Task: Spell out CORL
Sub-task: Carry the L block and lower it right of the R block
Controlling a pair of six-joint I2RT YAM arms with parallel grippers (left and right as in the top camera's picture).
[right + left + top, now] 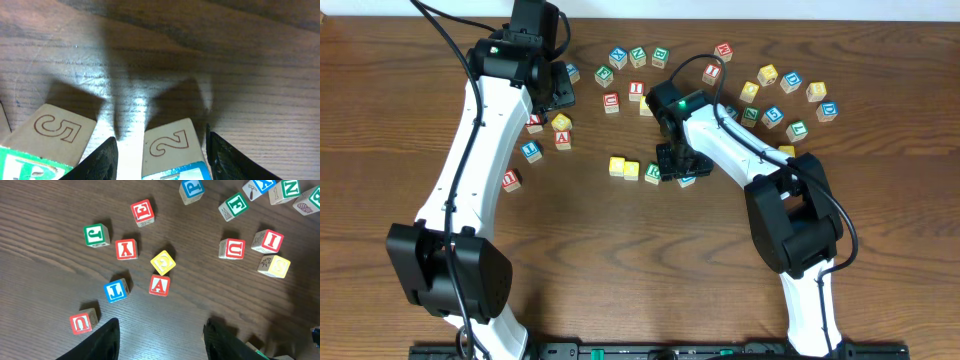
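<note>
Overhead view: four cubes are lying in a short row at the middle of the wooden surface (620, 270). From left to right they are the left yellow cube (617, 165), the right yellow cube (632, 170), the R cube (652, 172) and the L cube (687, 181). The two yellow cubes and the R cube are sitting just beside one another. The L cube is lying to the right of the R cube and is largely hidden beneath the right tool (678, 166).

Right wrist view: the right tool (161, 141) is straddling the L cube (170, 145). Its jaws are standing released, with bare wood showing between the left finger (102, 160) and the cube. The R cube (50, 132) is resting to the left, outside the jaws.

Left wrist view: the left tool (161, 325) is hanging released and is grasping nothing. It is hovering over loose cubes at the far left, among them a red A cube (159, 285) and a blue T cube (116, 291). In the overhead view the left tool (560, 90) is well apart from the row.
</note>
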